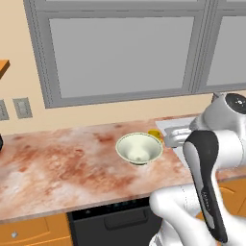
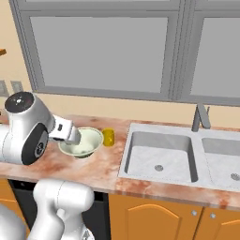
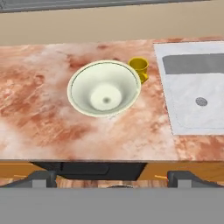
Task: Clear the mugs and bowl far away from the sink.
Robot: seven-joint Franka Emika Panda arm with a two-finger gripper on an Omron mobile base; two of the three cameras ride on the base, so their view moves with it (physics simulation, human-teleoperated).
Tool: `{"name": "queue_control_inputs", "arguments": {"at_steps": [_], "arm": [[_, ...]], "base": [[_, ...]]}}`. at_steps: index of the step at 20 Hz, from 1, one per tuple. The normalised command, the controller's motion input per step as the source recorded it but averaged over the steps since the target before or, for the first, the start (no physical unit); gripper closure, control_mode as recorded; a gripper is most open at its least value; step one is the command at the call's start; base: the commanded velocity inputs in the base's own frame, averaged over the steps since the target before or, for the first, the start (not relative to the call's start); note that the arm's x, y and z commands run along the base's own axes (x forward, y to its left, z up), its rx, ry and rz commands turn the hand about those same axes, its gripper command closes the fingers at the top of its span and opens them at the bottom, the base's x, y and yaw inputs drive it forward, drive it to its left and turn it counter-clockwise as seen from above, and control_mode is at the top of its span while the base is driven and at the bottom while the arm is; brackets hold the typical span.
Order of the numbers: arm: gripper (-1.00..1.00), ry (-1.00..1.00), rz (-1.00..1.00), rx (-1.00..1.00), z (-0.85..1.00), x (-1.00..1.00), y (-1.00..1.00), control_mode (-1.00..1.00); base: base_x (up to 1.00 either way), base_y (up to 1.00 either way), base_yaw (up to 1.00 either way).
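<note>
The cream-white bowl (image 3: 104, 88) with its greenish rim sits upright on the marbled counter (image 3: 39, 113), also seen as the bowl (image 1: 139, 148) and the bowl (image 2: 84, 140). Close behind it on the sink side stands the yellow mug (image 3: 139, 68) (image 2: 108, 137) (image 1: 154, 134). The steel sink (image 2: 159, 154) (image 3: 197, 96) lies right of both, with its faucet (image 2: 200, 117) at the back. My gripper (image 3: 112, 178) hovers above the counter's front edge, facing the bowl, open, its fingertips (image 3: 43, 178) far apart and empty. The red mug is out of view.
A wide window runs along the back wall. Wall outlets (image 1: 21, 107) sit at the left. A dark dishwasher front (image 1: 115, 218) is under the counter, with wooden cabinets (image 2: 154, 218) under the sink. The counter stretches bare to the left of the bowl.
</note>
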Motion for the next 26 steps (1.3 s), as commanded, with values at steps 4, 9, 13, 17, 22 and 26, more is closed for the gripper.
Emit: {"name": "queue_control_inputs", "arguments": {"at_steps": [4, 9, 13, 17, 22, 26], "arm": [[-1.0, 0.13, 0.07, 0.72, -0.42, 0.0, -0.53, -1.0], [-1.0, 0.14, 0.03, 0.54, -0.39, 0.05, -0.34, -1.0], [-1.0, 0.17, -0.02, 0.31, -0.25, 0.24, -0.11, -1.0], [-1.0, 0.26, -0.06, 0.28, -0.23, 0.47, 0.0, -1.0], [-1.0, 0.12, -0.03, 0.16, -0.29, 0.51, 0.0, -1.0], [-1.0, 0.05, -0.01, 0.01, -0.29, 0.58, -0.01, -1.0]], "base": [[0.0, 0.0, 0.0], [0.0, 0.0, 0.0], [0.0, 0.0, 0.0], [0.0, 0.0, 0.0], [0.0, 0.0, 0.0], [0.0, 0.0, 0.0]]}}
